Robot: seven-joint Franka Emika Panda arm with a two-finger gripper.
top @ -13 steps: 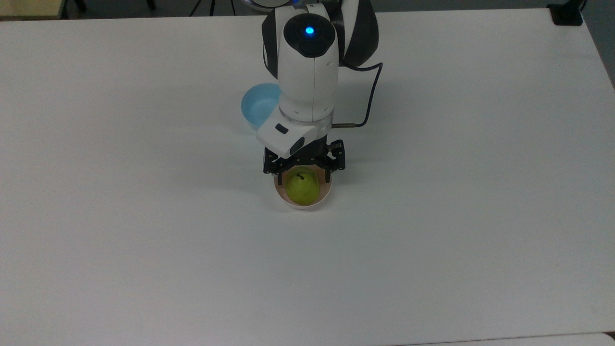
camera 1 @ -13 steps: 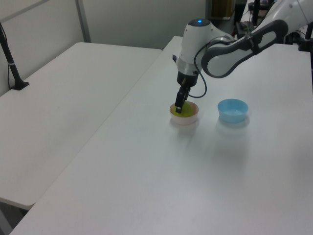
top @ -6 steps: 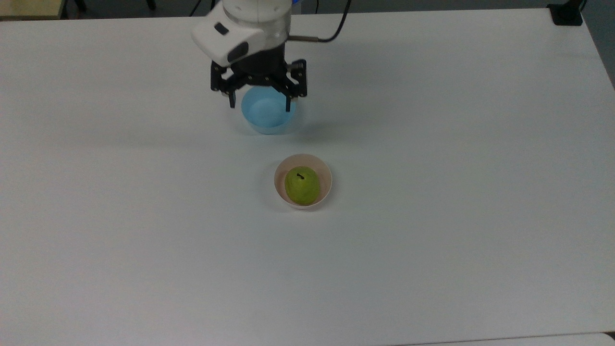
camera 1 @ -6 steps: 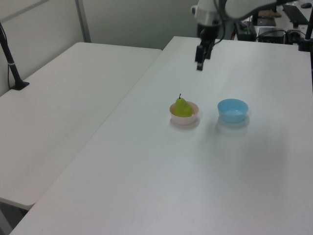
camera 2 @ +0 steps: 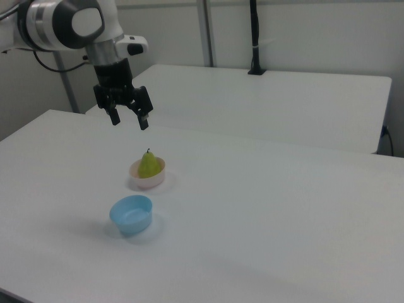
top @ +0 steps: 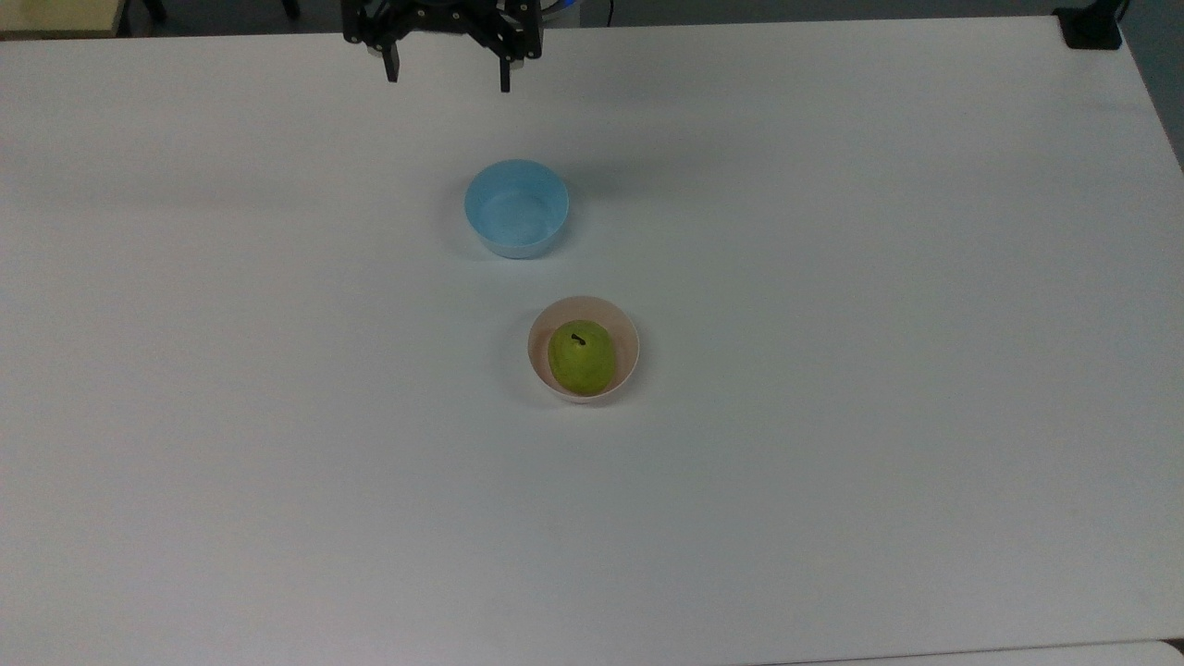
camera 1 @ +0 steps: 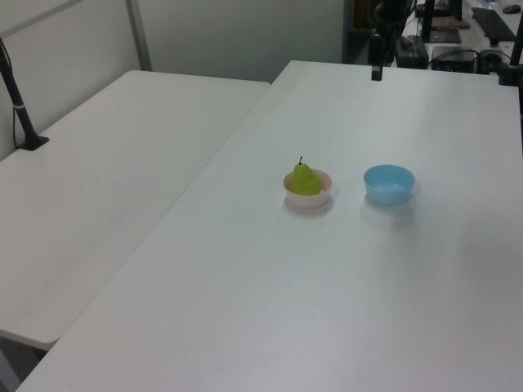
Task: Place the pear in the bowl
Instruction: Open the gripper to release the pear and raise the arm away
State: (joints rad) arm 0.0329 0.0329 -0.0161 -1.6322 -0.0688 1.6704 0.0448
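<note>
Pear (top: 582, 358) sits inside the pale pink bowl (top: 629, 344), stem end up, its short dark stem showing near the top of the fruit in the top view; in the left view the pear (camera 1: 306, 180) stands upright and rises above the rim of the pink bowl (camera 1: 310, 198), and the right view shows the same, the pear (camera 2: 149, 165) poking out of the bowl (camera 2: 149, 181). The fruit fills much of the bowl and nothing is holding it. A light blue bowl (top: 516, 208) stands near the pink one on the white table (top: 832, 370), apart from it, toward the top view's upper edge; it lies to the left view's right of the pink bowl (camera 1: 389, 184) and nearer the camera in the right view (camera 2: 131, 214). The blue bowl has nothing in it. The gripper (top: 446, 78) hangs at the top view's upper edge, well apart from both bowls, with its two black fingers spread wide and nothing between them. In the right view the gripper (camera 2: 129, 119) is raised above the table behind the pink bowl, fingers pointing down and wide apart, on the end of the white arm (camera 2: 69, 25). A second white table (camera 1: 106, 171) stands alongside. No brand, label or writing can be read on any of these things.
</note>
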